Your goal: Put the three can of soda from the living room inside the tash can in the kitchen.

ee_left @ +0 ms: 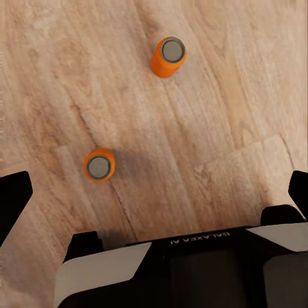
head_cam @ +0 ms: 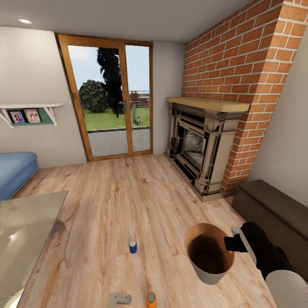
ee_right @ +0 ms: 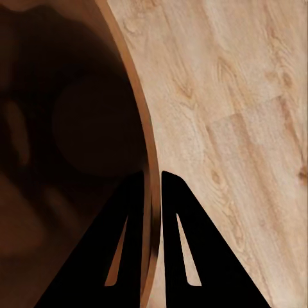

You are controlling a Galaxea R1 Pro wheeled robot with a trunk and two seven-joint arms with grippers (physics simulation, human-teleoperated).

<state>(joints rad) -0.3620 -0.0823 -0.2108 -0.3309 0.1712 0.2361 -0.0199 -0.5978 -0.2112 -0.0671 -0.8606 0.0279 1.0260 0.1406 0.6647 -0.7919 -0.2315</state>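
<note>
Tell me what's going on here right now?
The robot is in the living room, holding the trash can by its rim with the right gripper, jaws closed over the rim. The cans are on the wood floor: a blue can ahead, and two orange cans below the left gripper, which holds nothing. The bin looks empty.

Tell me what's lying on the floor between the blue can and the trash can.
Nothing: in the head view, bare wood plank floor runs from the blue can to the trash can, whose rim the right claw is pinching.
</note>
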